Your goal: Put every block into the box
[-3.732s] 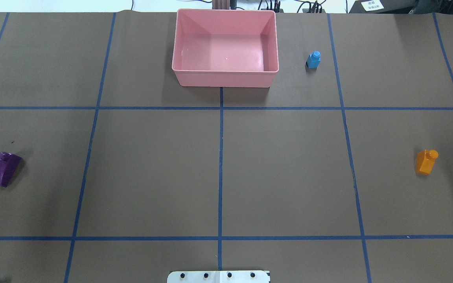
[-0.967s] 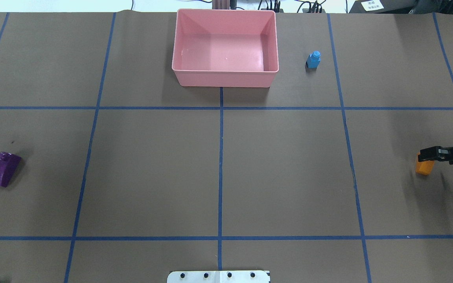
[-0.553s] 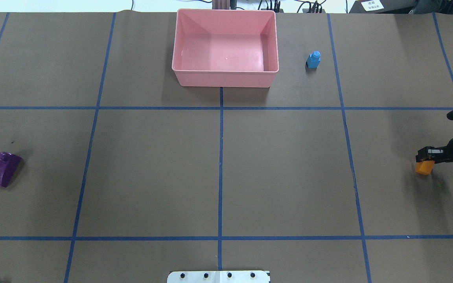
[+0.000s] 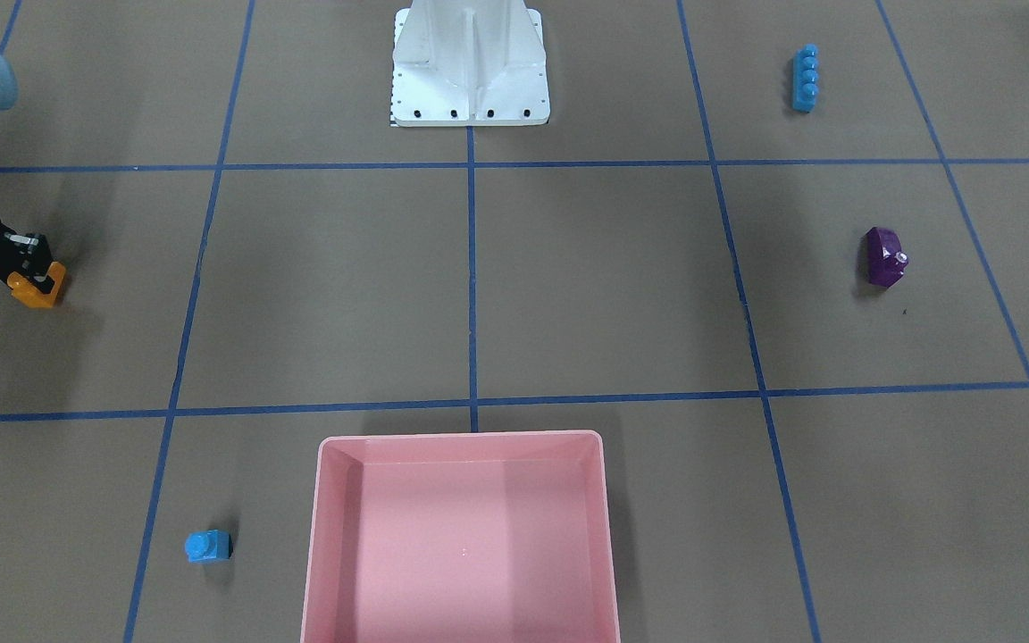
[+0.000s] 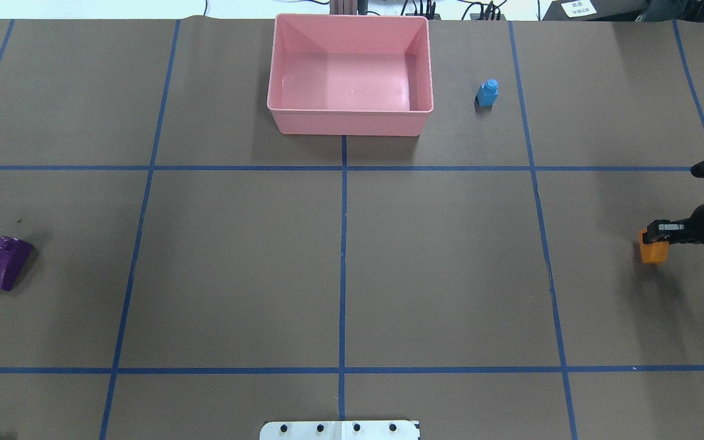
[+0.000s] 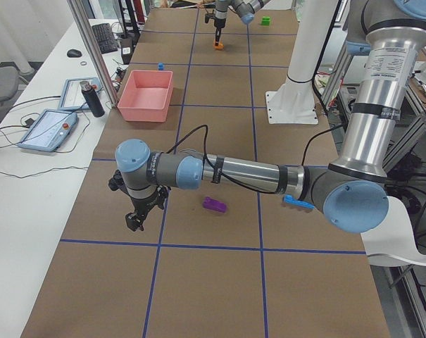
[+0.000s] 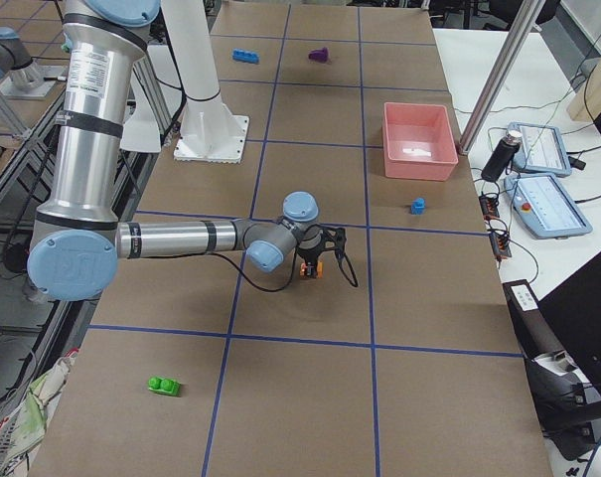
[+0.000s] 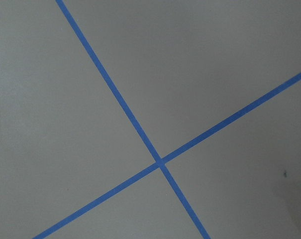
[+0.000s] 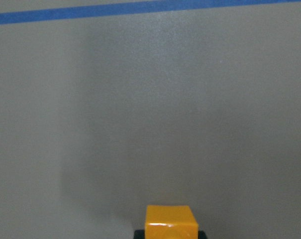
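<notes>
Now the right tool [image 5: 653,237] pinches the small orange sloped plastic brick [image 5: 654,253] by its top, far out on the right side of the brown table [image 5: 450,275], well apart from the large shallow pink plastic box [image 5: 346,122]. The small blue single-stud brick [image 5: 487,93] stands near the box's right wall. The left tool [image 6: 136,220] hangs near the purple plastic brick [image 6: 214,205]; it is spread wide open.

Soft, even light from above falls on the matte brown table cover [image 5: 236,256]. The shallow pink plastic box [image 5: 352,125] casts a faint, blurred shadow and shows mild glare inside. At the right wrist view's bottom edge, the orange sloped plastic brick [image 9: 170,222] looks slightly soft.
</notes>
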You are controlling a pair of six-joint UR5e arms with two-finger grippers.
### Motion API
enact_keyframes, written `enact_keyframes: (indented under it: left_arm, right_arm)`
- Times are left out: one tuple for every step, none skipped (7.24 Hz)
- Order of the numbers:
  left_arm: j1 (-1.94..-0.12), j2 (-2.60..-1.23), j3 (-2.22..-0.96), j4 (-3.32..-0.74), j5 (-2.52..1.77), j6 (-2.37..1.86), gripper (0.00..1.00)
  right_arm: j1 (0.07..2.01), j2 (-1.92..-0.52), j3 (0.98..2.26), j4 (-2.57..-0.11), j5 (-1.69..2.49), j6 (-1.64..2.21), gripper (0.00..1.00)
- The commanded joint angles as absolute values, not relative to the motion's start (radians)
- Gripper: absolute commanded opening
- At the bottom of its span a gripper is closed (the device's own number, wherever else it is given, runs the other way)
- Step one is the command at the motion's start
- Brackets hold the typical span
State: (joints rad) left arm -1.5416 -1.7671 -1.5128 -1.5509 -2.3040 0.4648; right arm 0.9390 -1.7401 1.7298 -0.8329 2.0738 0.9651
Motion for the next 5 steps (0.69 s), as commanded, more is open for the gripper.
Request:
enact_keyframes:
  left_arm:
    - [-1.542,-1.767,-1.516,-1.551,-2.304,0.465,1.0]
    - [-1.542,-1.767,-1.516,-1.551,-2.304,0.465,1.0]
    - [-1.534,-1.769,-1.516,-1.551,-2.304,0.465,1.0]
    - [-1.529,-1.769,-1.517,-1.552,-2.304,0.465,1.0]
    - [-1.52,-1.77,-1.517,-1.552,-2.304,0.465,1.0]
  right_arm:
    - [1.029,-1.575,1.747,-0.847,2.068,0.969,0.0]
    - [1.051,-1.439,1.686,-0.885,2.068,0.973,0.0]
    - [1.051,-1.284,1.596,-0.934,2.066,1.02,0.0]
    - [1.051,-1.141,1.5,-0.943,2.065,1.082,0.0]
    - [1.045,-0.992,1.374,-0.946,2.062,1.122,0.0]
